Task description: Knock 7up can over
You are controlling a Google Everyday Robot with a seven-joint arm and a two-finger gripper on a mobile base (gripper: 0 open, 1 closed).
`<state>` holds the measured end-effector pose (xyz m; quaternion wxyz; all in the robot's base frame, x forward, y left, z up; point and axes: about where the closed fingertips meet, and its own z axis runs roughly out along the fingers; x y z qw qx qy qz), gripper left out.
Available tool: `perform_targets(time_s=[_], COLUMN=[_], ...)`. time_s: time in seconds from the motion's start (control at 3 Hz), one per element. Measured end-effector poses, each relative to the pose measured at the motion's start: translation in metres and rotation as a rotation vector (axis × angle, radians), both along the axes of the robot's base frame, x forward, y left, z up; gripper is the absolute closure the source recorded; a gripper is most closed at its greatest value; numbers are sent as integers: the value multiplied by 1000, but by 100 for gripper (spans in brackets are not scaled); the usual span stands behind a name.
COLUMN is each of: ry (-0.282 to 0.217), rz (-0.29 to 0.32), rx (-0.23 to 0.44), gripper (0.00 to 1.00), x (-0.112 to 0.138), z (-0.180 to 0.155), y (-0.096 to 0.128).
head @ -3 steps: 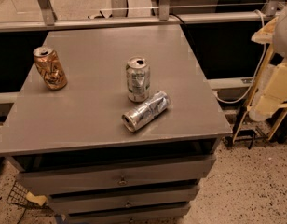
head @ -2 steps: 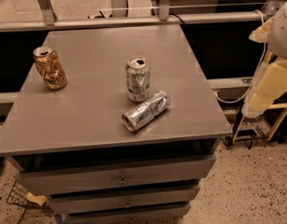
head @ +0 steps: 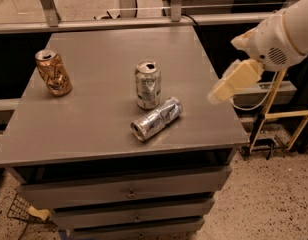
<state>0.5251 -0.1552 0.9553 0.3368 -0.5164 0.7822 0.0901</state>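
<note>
Fingers (head: pixel 237 78) apart; gripper (head: pixel 215 94) right of table (head: pixel 94 119)

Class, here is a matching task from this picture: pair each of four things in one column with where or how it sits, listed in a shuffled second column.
1. 7up can
2. shiny silver can
3. orange-gold can
4. claw

A. lying on its side near the front of the table
B. in the air at the right side
C. upright near the middle
D. standing near the left edge

Pairs: 1-C, 2-A, 3-D, 4-B
</note>
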Motion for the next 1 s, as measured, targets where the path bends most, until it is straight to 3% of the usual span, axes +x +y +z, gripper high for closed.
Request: perform_targets(time_s=[0.33, 0.67, 1.0], ry=[-54, -60, -67], rz=[75, 91, 117], rx=[287, 287, 300], gripper=[0, 0, 0], x=[40, 42, 49], z=[0, 0, -9], y=[55, 63, 85])
